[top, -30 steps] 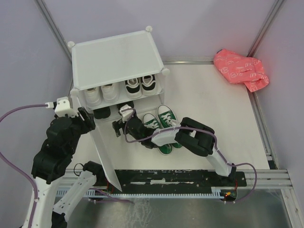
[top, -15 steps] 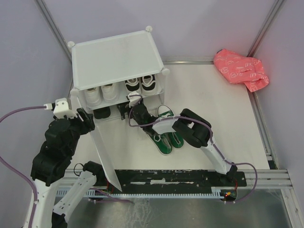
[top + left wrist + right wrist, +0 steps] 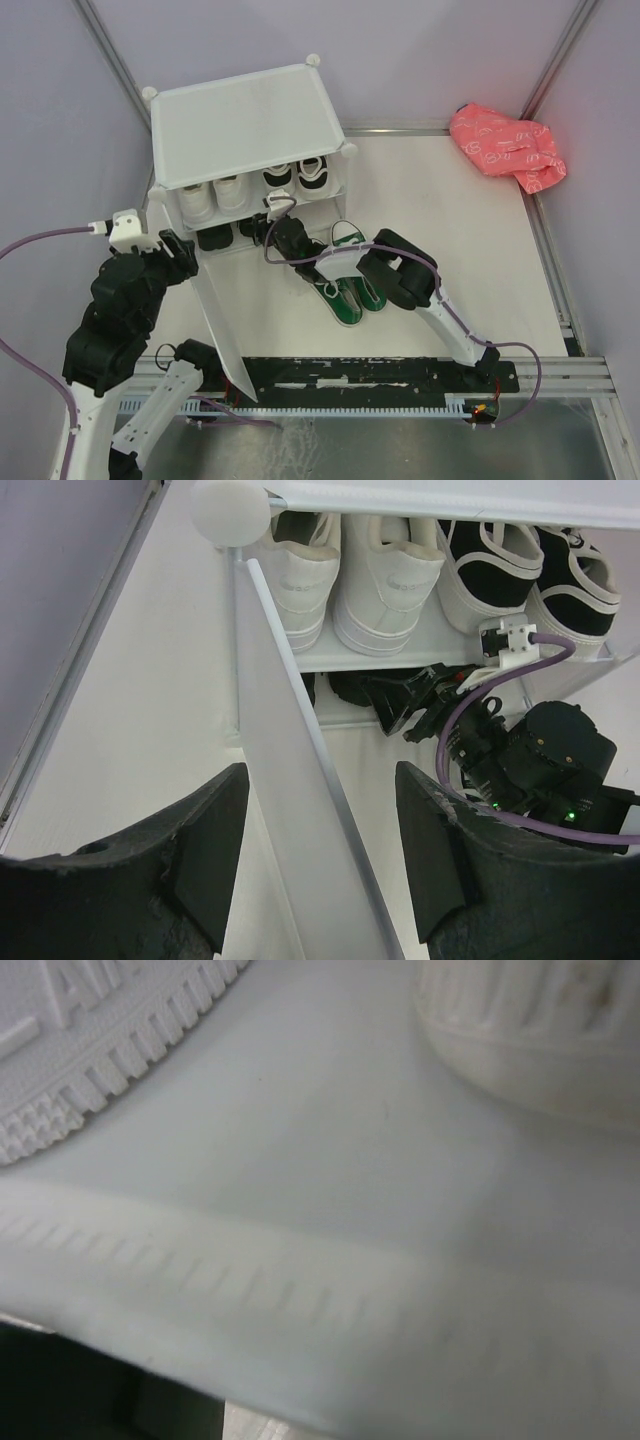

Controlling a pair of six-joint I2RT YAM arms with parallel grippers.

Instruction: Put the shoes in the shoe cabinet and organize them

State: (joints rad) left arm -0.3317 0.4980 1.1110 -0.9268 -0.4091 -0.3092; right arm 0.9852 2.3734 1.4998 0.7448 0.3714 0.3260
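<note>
The white shoe cabinet (image 3: 240,120) stands at the back left, its door panel (image 3: 222,320) swung out toward me. White sneakers (image 3: 213,195) and black sneakers with white soles (image 3: 297,178) fill the upper shelf. Plain black shoes (image 3: 215,238) lie in the lower compartment. My right gripper (image 3: 262,228) reaches in there, against a black shoe (image 3: 350,685); black on black hides its jaws. The right wrist view shows white shoe soles close up. Green sneakers (image 3: 345,305) lie on the table, partly under the right arm. My left gripper (image 3: 320,775) straddles the door edge (image 3: 290,780), open, with gaps on both sides.
A crumpled pink bag (image 3: 508,145) lies at the back right corner. The black base rail (image 3: 380,375) runs along the near edge. Purple cables (image 3: 50,235) trail from both wrists. Grey walls close in on the left and the back.
My right arm has pushed from in front of the cabinet into the lower compartment. The left arm has barely moved.
</note>
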